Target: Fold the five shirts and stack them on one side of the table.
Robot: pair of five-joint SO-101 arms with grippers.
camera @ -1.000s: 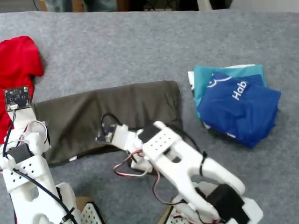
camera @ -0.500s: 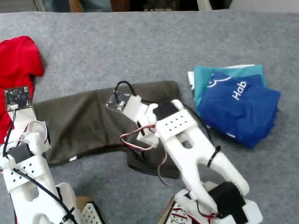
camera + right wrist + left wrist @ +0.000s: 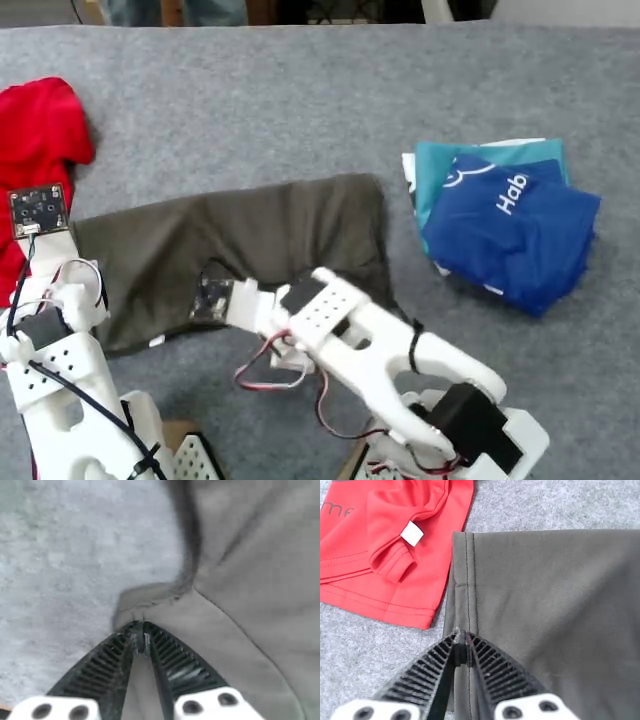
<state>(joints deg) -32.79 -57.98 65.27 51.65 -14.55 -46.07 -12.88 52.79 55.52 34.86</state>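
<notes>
The olive-brown cloth shirt (image 3: 545, 595) looks smooth and matt. The grey table covering (image 3: 300, 100) seems rough, perhaps felt.

Grey felt-like surface (image 3: 250, 100) spreads across whole high view, texture fuzzy and mottled. Light soft and even, shadows faint. Beyond far edge, narrow dark strip (image 3: 330, 10). In it brown wooden piece (image 3: 172, 10) at left, pale white panel (image 3: 560, 9) at right.

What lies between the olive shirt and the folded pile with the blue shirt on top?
A narrow strip of bare grey table covering, clear in the high view, separates the olive shirt from the folded pile.
</notes>
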